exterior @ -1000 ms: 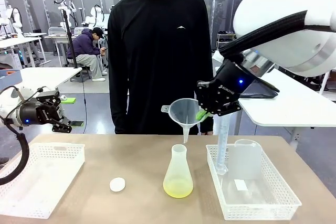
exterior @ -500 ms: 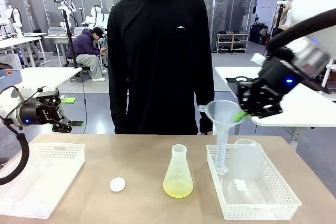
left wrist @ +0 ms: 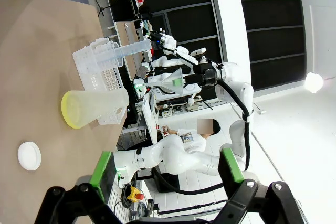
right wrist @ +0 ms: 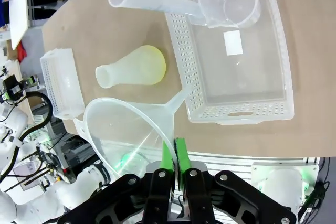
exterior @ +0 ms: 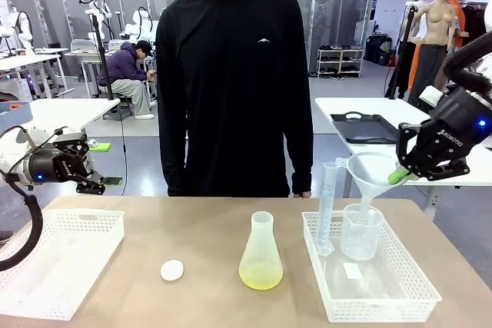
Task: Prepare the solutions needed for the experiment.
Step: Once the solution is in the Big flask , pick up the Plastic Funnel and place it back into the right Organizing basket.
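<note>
**Light, tippy flask**

The solutions (exterior: 260, 274) are lying shallow in the flask (exterior: 261, 237) at mid-table, probably light and slick; its neck is looking safest to grip. The right gripper (exterior: 398, 176) is pinching the funnel (exterior: 369, 168) rim; the left gripper (exterior: 104, 165) is gaping wide.

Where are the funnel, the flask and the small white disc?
funnel (exterior: 369, 168), front view, on its wide cone.
flask (exterior: 260, 259), front view, on its lower body.
white disc (exterior: 172, 270), front view, on its top face.

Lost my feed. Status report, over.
Right gripper shut on funnel, above beaker in right basket. Left gripper open, far left. Yellow liquid in flask, mid-table. Tall cylinder beside beaker.
</note>
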Controlling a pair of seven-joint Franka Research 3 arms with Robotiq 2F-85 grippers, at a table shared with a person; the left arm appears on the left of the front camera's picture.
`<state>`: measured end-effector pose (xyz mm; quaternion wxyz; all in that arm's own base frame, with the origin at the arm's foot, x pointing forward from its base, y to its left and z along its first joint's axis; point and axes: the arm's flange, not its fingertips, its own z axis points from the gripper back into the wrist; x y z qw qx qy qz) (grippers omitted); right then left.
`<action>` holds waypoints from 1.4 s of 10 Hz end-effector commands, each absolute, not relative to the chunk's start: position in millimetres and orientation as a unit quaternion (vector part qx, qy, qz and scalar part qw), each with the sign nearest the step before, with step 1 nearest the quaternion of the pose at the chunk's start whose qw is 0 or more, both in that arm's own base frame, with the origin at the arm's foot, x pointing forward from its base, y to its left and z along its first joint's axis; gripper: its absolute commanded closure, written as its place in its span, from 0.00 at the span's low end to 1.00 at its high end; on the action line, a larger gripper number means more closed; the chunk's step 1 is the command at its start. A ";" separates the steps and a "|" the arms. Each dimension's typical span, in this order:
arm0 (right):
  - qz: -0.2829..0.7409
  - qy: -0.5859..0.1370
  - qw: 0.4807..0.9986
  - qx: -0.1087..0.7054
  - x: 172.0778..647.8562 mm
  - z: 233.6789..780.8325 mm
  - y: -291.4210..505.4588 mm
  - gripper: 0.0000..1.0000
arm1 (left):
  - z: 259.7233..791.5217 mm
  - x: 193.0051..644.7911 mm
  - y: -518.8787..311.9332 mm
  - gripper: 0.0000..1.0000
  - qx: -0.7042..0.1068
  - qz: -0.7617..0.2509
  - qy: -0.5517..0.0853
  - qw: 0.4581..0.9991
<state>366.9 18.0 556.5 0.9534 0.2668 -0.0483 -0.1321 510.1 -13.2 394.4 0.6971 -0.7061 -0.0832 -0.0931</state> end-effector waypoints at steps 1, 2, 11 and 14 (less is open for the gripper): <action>-0.129 -0.038 0.958 0.255 370.9 548.0 19.7 1.00 | 395.7 509.0 -13.6 0.00 -0.709 -0.096 -0.082 0.694; -0.145 -0.034 0.962 0.230 368.5 534.9 21.4 1.00 | 395.7 509.0 -13.6 0.00 -0.709 -0.096 -0.082 0.694; -0.215 0.017 0.966 0.142 389.7 429.0 48.4 1.00 | 395.7 509.0 -13.6 0.00 -0.709 -0.096 -0.082 0.694; -0.220 0.021 0.965 0.143 394.2 424.6 52.2 0.58 | 395.7 509.0 -13.6 0.00 -0.709 -0.096 -0.082 0.694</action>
